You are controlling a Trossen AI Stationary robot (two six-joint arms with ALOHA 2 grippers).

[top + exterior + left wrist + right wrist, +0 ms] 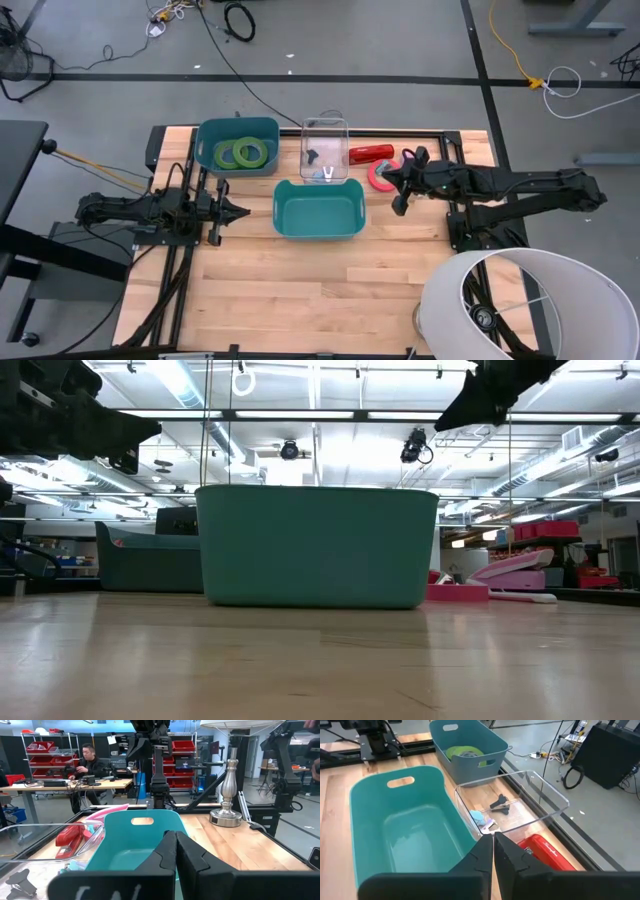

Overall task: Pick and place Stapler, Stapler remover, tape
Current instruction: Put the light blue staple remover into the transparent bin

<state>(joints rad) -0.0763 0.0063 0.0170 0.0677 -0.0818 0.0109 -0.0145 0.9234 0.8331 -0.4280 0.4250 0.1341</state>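
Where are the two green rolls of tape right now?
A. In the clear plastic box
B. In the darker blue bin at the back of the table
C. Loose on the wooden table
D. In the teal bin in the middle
B: the high view shows the two green rolls of tape lying side by side inside the darker blue bin, while the teal bin in the middle holds nothing.

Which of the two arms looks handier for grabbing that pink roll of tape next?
The right one, probably. Its gripper hangs shut just beside the pink tape roll and the red stapler. The left gripper, also shut, waits on the other side of the teal bin.
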